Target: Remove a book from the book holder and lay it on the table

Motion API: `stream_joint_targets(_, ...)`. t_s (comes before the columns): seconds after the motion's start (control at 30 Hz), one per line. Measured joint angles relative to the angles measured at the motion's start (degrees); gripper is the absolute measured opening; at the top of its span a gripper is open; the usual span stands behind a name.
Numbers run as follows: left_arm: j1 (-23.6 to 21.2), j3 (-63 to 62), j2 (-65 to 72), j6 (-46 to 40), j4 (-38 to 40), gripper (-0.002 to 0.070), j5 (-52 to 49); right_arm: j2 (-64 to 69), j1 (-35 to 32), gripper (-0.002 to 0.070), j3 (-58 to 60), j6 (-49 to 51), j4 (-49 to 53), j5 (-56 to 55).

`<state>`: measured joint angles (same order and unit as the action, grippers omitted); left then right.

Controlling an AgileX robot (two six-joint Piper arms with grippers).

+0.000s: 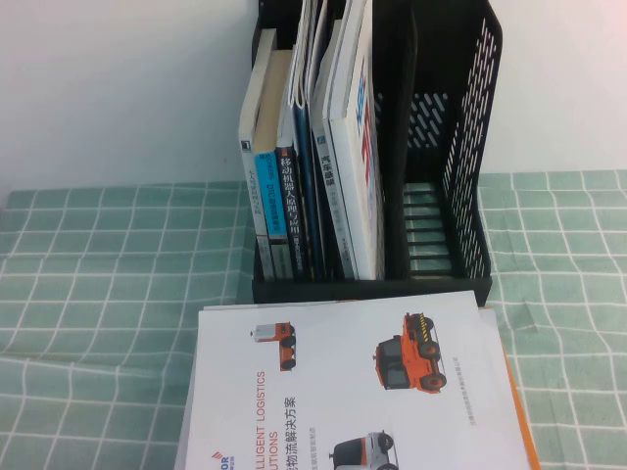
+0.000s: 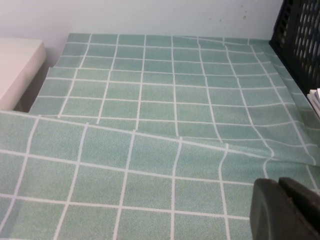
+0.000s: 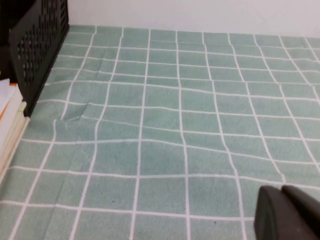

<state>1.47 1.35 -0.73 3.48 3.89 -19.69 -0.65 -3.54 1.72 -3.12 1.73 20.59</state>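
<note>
The book (image 1: 364,147) stands upright in the black book holder (image 1: 460,176), top centre of the high view, rightmost of the volumes. A white brochure (image 1: 353,392) lies on the counter (image 1: 98,294) below. Left gripper (image 2: 284,210) and right gripper (image 3: 289,212) hang over bare cloth, both closed and empty.

The book holder (image 1: 431,176) stands at the table's (image 1: 98,255) rear edge; the book (image 1: 362,157) upright inside it, a brochure (image 1: 353,392) lying flat before it.
</note>
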Motion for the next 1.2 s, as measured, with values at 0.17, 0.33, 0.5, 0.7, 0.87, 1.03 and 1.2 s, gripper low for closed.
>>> stream_joint_targets(0.17,0.0,0.0,0.0,0.0,0.0,-0.0003,0.0,0.0,0.0,-0.0002,0.0,0.0,0.0,0.0)
stream_joint_targets(0.33,0.0,0.0,0.0,-0.15,0.0,-0.0003,0.0,0.0,0.0,-0.0002,0.0,0.0,0.0,0.0)
stream_joint_targets(0.5,0.0,0.0,0.0,-0.15,0.0,-0.0003,1.08,0.0,0.0,-0.0002,0.0,0.0,0.0,0.0)
stream_joint_targets(0.7,0.0,0.22,0.0,0.06,0.76,-0.0003,11.4,0.0,0.0,-0.0002,0.0,0.0,0.0,-1.07)
stream_joint_targets(0.87,0.0,0.35,0.0,1.71,2.08,-0.0003,24.72,0.0,0.0,-0.0002,0.0,0.0,0.0,-10.58)
stream_joint_targets(1.03,0.0,0.35,0.0,2.23,2.3,-0.0003,32.98,0.0,0.0,-0.0002,0.0,0.0,0.0,-22.84)
stream_joint_targets(1.2,0.0,0.35,0.0,3.17,2.48,-0.0003,37.99,0.0,0.0,-0.0002,0.0,0.13,0.0,-31.65)
